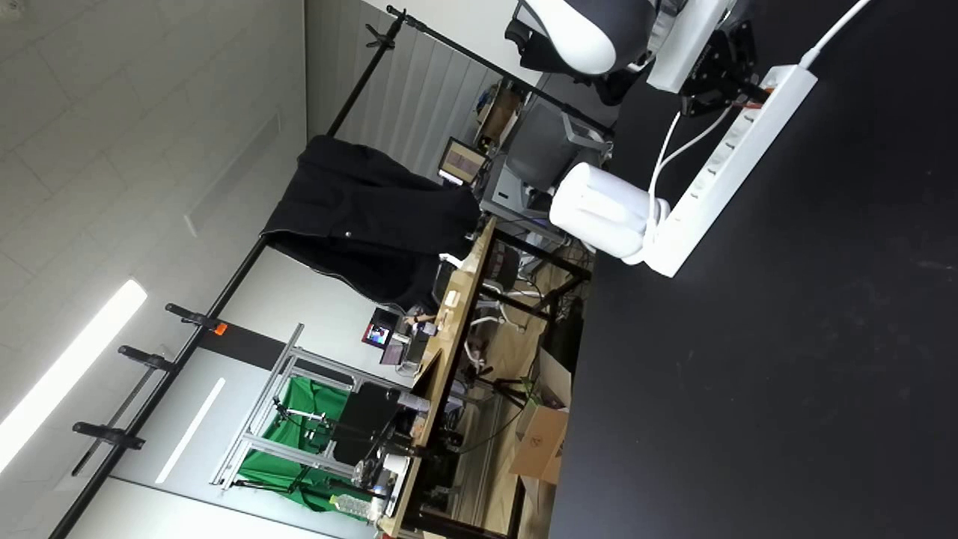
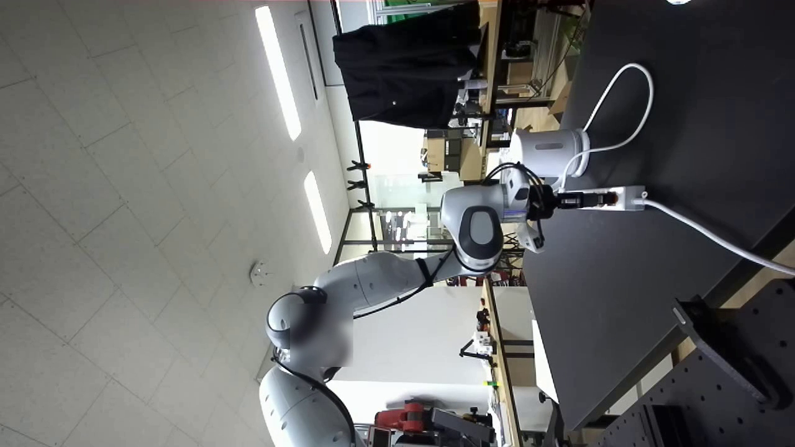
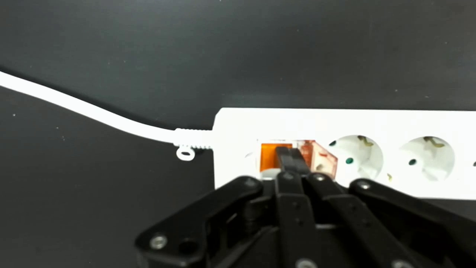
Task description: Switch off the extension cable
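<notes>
The extension cable is a long white power strip [image 3: 390,123] lying flat on the dark table; it shows in both exterior views [image 1: 726,180] [image 2: 632,197]. Its orange switch [image 3: 268,156] is at the cord end in the wrist view, with a clear reddish flap [image 3: 324,160] standing open beside it. My gripper [image 3: 290,150] is shut, its fingertips together with nothing between them. The tips are over the right part of the switch and hide it; whether they press on it I cannot tell. The gripper also points down at the switch end in both exterior views [image 1: 760,93] [image 2: 612,199].
A rounded white appliance [image 1: 602,209] stands against the strip's far end, also in an exterior view [image 2: 549,152]. Its thin white cord [image 2: 649,93] loops over the table. The strip's thick white cord [image 3: 93,111] leaves from the switch end. The table edge [image 2: 702,313] shows.
</notes>
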Robot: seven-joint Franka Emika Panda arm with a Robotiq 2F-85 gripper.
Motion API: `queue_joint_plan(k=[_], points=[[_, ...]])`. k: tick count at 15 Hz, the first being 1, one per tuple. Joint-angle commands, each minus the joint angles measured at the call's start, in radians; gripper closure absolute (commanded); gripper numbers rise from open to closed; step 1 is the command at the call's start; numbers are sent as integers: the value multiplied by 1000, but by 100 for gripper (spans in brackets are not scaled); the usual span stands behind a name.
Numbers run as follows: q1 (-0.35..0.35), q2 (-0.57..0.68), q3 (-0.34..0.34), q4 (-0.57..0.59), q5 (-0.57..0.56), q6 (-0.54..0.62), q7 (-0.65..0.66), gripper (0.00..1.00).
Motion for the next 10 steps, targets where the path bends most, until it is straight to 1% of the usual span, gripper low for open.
queue_joint_plan(k=[1, 3, 4, 5, 7, 9, 10], points=[[88, 36, -39, -34, -22, 73, 93, 100], [145, 50, -81, -55, -21, 119, 126, 100], [155, 55, -106, -64, -22, 140, 125, 100], [187, 64, -132, -77, -19, 167, 140, 100], [228, 77, -169, -96, -12, 200, 155, 100], [248, 82, -193, -112, -3, 226, 155, 100], [278, 90, -201, -114, 7, 228, 171, 100]])
